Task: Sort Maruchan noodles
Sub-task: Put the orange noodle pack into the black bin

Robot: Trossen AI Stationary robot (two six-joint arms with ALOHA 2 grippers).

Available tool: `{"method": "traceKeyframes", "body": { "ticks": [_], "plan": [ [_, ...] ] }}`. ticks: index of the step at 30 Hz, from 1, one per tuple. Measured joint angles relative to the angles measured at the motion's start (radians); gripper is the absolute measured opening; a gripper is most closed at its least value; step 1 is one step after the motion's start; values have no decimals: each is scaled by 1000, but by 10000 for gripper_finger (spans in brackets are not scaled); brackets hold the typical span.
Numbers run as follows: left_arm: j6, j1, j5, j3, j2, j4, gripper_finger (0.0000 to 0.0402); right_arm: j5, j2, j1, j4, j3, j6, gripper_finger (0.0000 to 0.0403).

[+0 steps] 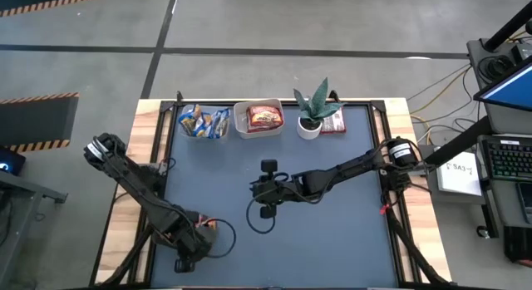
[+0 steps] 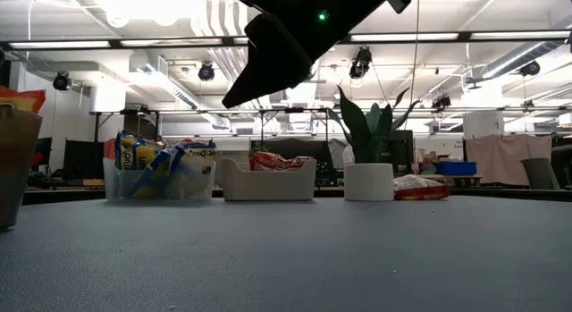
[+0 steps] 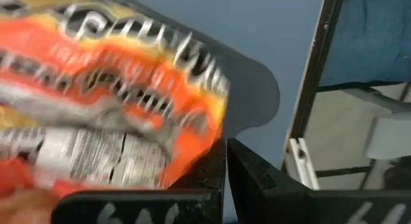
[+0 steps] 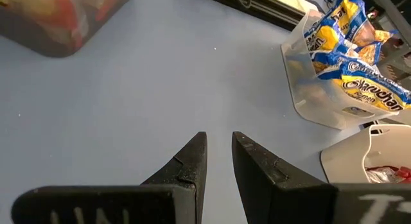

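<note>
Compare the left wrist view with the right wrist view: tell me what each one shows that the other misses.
Only the left wrist view shows an orange-yellow noodle packet up close beside the shut left gripper, with the table's frame rail beyond. Only the right wrist view shows the clear tub of blue-yellow packets, a white tub with a red packet inside, and the right gripper, its fingers slightly apart and holding nothing. Both show the blue-grey table mat.

Along the dark grey cloth pad's (image 1: 332, 232) 12 o'clock edge: clear plastic tub (image 1: 204, 123) holding blue-yellow noodle packets (image 1: 196, 120), then toward 3 o'clock white tub (image 1: 259, 120), potted plant (image 1: 313, 112), and a red-and-white packet (image 1: 334, 121).
</note>
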Motion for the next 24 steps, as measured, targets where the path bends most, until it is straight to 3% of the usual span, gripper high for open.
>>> {"method": "traceKeyframes", "body": {
  "ticks": [7, 14, 18, 24],
  "plan": [
    [-29, 0, 42, 108, -30, -107, 0, 0, 0, 0, 34, 0, -12, 63],
    [-35, -14, -225, 287, -34, -477, 0, 0, 0, 0, 39, 0, -15, 63],
    [-39, -14, -232, 243, -35, -470, 0, 0, 0, 0, 38, -5, -15, 63],
    [-48, -14, -77, 68, -35, -270, 0, 0, 0, 0, 41, -19, -15, 63]
  ]
}}
